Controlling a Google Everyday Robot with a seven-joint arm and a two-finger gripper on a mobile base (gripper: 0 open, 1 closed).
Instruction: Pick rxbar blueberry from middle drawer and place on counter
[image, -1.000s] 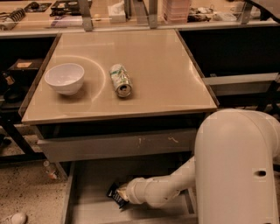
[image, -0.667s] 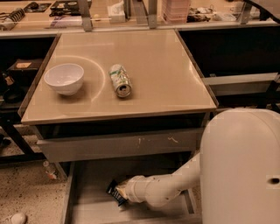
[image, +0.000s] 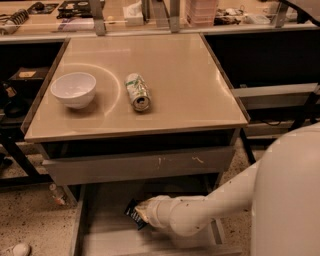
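Smooth fingers (image: 144, 210) pinch rxbar blueberry (image: 133, 215) in matt middle drawer (image: 107, 236); glossy counter (image: 185, 85)

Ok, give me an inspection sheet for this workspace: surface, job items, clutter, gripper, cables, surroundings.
Surface: counter, glossy beige with a thin darker rim.
Job's things: rxbar blueberry in the open middle drawer, not yet on the counter.
Clutter: white bowl upright and green-white can lying on its side, apart, on the counter.
Gripper: gripper down in the drawer, at the bar.
Cables: coiled cord on the bench behind.
Surroundings: speckled floor; cluttered bench behind.
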